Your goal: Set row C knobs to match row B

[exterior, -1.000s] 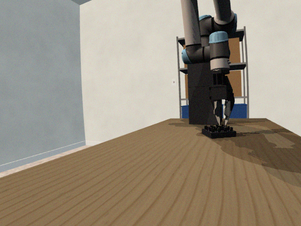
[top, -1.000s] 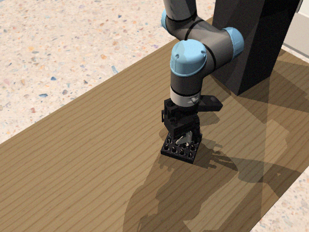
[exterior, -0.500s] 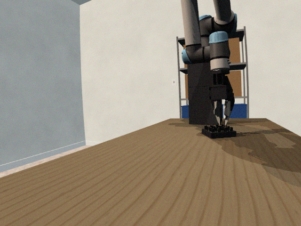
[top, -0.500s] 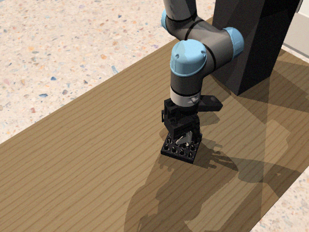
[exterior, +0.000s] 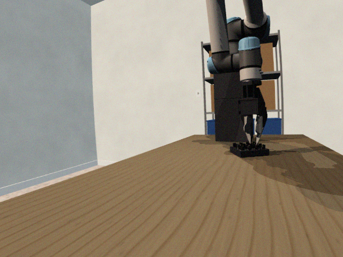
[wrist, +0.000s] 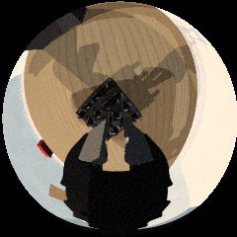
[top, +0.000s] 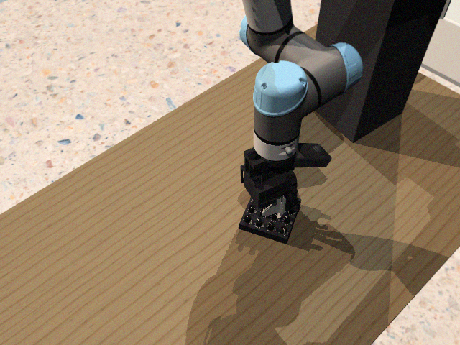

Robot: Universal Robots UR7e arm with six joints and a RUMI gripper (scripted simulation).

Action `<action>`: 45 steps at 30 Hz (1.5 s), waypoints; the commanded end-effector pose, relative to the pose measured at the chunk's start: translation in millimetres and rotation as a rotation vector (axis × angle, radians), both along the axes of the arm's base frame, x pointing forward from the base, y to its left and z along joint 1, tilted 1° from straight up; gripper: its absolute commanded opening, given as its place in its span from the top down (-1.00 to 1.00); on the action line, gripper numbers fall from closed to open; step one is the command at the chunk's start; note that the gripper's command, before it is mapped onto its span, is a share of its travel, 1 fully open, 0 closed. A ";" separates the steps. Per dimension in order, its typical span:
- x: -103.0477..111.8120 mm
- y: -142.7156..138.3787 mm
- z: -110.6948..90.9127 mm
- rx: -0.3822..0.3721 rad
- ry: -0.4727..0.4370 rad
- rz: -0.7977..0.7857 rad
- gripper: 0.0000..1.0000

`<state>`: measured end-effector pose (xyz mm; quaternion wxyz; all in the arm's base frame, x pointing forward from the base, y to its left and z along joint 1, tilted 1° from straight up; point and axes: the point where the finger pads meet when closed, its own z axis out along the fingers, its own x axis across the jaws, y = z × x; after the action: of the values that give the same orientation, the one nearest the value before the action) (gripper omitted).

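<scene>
Top view first: knob box (top: 263,232) (exterior: 254,152) (wrist: 123,95) flat on the wooden table (top: 129,223) (exterior: 166,207) (wrist: 109,35), right of centre and on the near side of the dark pedestal (top: 336,93) (exterior: 226,110). Gripper (top: 272,216) (exterior: 254,143) (wrist: 116,118) right over it, hiding part of the knob grid. Near-edge knobs (top: 270,227) in plain sight, with pale marks too small to read reliably. No socket to be made out either, so no safe call on which row is which.

Over to the exterior view: box on the right, toward the far end of the table. Fingertips down among the knob tops, narrowly apart. Can't tell whether clamped on a knob or just straddling one. Probably on the turning step, but no honest way to say how many of row C already match.

Wrist view: box cornerwise beyond the fingers, tips over its near corner. Same small gap, contact again impossible to confirm.

As for handling, would guess small, stiff, hard knobs, maybe a bit slick. Best taken by opposite sides, low enough for a decent bite but clear of the face, then twisted straight about the knob's own axis. Light box, at a guess, so easy to skid or drag with sideways push. Tight spacing too: open only a little before lifting, or risk nudging a neighbour off its mark.
</scene>
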<state>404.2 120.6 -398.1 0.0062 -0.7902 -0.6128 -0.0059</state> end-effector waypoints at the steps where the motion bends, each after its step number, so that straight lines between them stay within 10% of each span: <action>1: 0.6 0.1 -3.9 0.000 -0.001 0.000 0.78; 45: 0.6 0.2 -9.2 0.000 -0.001 0.000 0.78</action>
<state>404.2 120.8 -407.7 0.0062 -0.7902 -0.6128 -0.0059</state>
